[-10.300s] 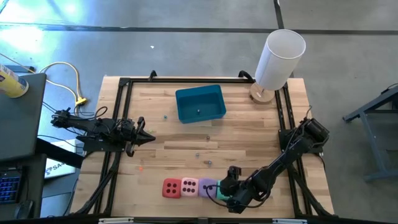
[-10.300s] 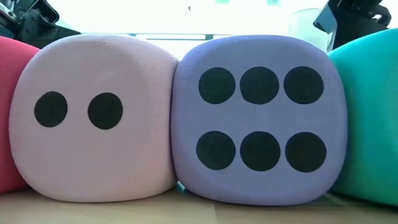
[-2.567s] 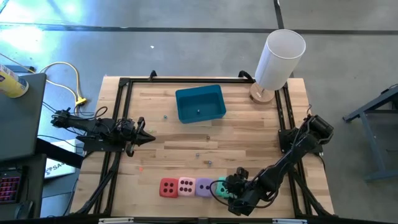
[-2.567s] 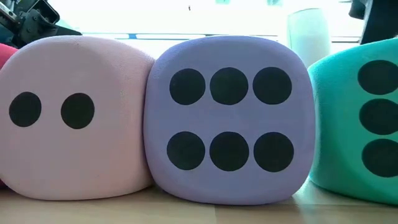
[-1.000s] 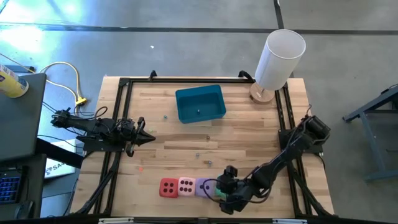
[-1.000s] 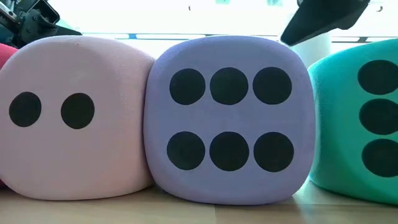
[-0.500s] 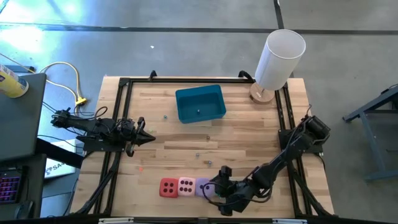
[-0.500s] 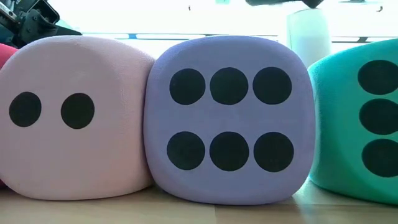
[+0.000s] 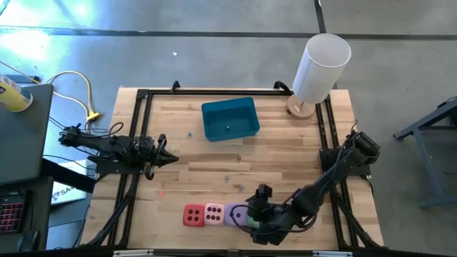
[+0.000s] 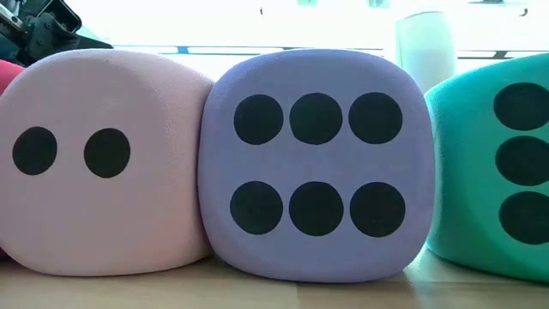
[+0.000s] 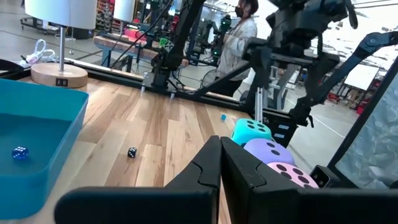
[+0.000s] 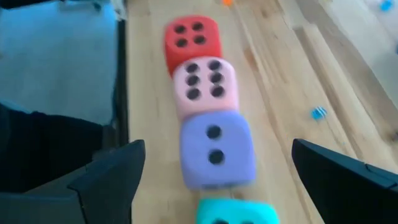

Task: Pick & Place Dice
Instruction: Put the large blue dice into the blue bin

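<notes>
- Grey concrete floor surrounds a wooden bench [image 9: 285, 150] framed by black rails, seen from above.
- Toward the far side of the bench sits a blue bin [image 9: 229, 119], and a tiny dark-blue die [image 11: 20, 153] lies inside it.
- Beside the bin, at the far right corner of the bench, stands a white lamp [image 9: 319, 70] on a round wooden base.
- Four dice lie in a straight row along the near edge, well apart from the bin: red die [image 9: 193, 215], pink die [image 9: 213, 213], purple die [image 9: 233, 214] and teal die [image 12: 238, 213], each touching the next one or lying just beside it.
- From the right wrist, the red die shows four pips on top, the pink one six, the purple one two.
- From bench height, the pink die shows two pips on its side and the purple one six; a narrow gap separates the purple and teal dice there.
- Right gripper [image 9: 255, 216] hangs over the teal end of the row, hiding most of the teal die from above; its jaws stand wide apart, one on each side of the line of dice.
- Left gripper [image 9: 170, 156] is held raised at the left side of the bench, nearer the bin than the dice, with its jaws pressed together and nothing between them.
- A few very small dice lie scattered on the wood between the bin and the row.
- Beyond the bench, a person in a light coat [image 11: 241, 34] stands among other equipment.
- Off the left edge, a yellow cable [image 9: 80, 91] loops across the floor.
</notes>
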You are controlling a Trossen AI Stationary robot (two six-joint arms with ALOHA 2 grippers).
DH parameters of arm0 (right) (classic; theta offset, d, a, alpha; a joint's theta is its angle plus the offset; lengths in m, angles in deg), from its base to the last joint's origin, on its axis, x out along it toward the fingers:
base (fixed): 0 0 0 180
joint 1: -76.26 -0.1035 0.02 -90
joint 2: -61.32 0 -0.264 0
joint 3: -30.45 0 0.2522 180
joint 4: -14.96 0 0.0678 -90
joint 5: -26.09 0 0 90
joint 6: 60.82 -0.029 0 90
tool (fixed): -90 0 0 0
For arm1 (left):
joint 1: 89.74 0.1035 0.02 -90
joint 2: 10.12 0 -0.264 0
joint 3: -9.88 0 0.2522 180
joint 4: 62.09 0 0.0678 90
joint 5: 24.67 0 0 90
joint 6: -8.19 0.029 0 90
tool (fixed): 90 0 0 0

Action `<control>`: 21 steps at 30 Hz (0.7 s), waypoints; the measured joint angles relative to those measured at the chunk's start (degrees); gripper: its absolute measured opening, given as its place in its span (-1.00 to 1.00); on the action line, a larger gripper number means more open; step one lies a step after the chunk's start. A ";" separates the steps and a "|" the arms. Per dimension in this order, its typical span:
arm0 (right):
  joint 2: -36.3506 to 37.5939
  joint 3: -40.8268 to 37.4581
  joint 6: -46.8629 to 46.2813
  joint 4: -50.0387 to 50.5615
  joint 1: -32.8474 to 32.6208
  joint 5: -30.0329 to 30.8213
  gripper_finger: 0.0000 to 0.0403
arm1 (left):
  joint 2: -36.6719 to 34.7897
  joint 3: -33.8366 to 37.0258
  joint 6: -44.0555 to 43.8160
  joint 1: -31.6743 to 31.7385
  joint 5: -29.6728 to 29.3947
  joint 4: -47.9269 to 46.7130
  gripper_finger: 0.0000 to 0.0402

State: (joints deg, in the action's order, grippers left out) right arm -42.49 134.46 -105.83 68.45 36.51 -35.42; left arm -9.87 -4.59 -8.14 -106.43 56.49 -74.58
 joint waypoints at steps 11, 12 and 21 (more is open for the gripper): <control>-3.72 1.46 -19.19 22.67 1.23 -12.22 0.97 | 0.00 0.00 -0.04 0.02 0.00 0.00 -1.00; -4.27 1.44 -18.37 21.93 1.34 -13.53 0.97 | 0.00 0.00 -0.04 0.00 0.00 0.00 -1.00; -5.38 1.51 -13.32 14.50 1.63 -15.19 0.97 | 0.00 0.02 -0.09 0.02 -0.02 0.02 -1.00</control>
State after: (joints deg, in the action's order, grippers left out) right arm -47.87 135.97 -119.15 82.95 38.14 -50.60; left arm -9.87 -4.57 -8.23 -106.41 56.47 -74.55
